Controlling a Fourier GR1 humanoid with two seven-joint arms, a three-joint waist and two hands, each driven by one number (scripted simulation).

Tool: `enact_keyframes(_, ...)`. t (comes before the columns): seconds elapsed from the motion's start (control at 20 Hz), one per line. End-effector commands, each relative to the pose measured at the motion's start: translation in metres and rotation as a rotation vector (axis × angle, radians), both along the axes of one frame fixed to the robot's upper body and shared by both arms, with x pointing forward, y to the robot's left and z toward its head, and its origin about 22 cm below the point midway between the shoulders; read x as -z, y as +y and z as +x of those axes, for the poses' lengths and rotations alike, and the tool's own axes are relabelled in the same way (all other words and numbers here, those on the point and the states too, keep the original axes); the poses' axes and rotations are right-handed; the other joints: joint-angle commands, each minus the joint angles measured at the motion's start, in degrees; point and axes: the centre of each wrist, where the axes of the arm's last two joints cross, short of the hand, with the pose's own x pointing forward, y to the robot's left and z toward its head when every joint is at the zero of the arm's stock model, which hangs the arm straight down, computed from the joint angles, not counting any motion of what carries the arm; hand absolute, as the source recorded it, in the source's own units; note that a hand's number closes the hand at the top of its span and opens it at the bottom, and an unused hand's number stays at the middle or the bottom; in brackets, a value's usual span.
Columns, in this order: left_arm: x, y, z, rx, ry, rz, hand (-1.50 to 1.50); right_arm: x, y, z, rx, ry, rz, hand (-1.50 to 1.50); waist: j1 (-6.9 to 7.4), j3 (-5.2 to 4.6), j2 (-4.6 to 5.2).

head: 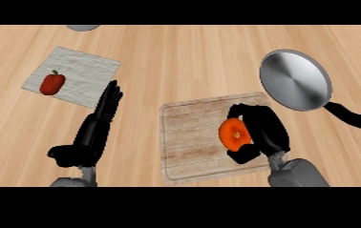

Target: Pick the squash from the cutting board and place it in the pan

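Note:
An orange squash (234, 133) is over the right part of the pale wooden cutting board (190, 136). My right hand (264, 131) is shut on the squash, its fingers and thumb curled round it from the right. The silver pan (294, 79) lies on the counter beyond and to the right of the board, its black handle (344, 113) pointing to the lower right. My left hand (99, 122) rests open at the left of the board, fingers straight and pointing away.
A red bell pepper (52, 83) lies on a grey cloth mat (78, 74) at the far left. A grey round object (84, 27) shows partly at the counter's far edge.

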Motion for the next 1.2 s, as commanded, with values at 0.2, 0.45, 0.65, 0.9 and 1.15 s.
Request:
enact_keyframes(0.2,-0.01,-0.005,0.003,-0.019,0.005,-0.014,0.0,-0.051,-0.014,-0.062,-0.149,-0.295,0.065,1.5,-0.43,0.13,0.03)
enact_keyframes(0.45,-0.001,0.009,-0.007,0.014,-0.005,-0.008,0.0,-0.087,-0.045,-0.074,-0.065,-0.362,0.214,1.5,0.23,0.12,0.25)
enact_keyframes(0.65,0.0,0.006,0.004,0.003,-0.009,0.0,0.0,-0.099,-0.049,-0.069,0.052,-0.345,0.32,1.5,0.39,0.1,0.36)
enact_keyframes(0.9,-0.013,-0.001,0.002,0.019,-0.001,0.005,0.0,-0.09,-0.097,-0.033,0.159,-0.339,0.427,1.5,0.99,0.16,0.4)
enact_keyframes(1.15,-0.013,-0.011,0.002,0.026,0.005,0.001,0.0,-0.04,-0.109,0.014,0.223,-0.372,0.396,1.5,1.44,0.18,0.58)
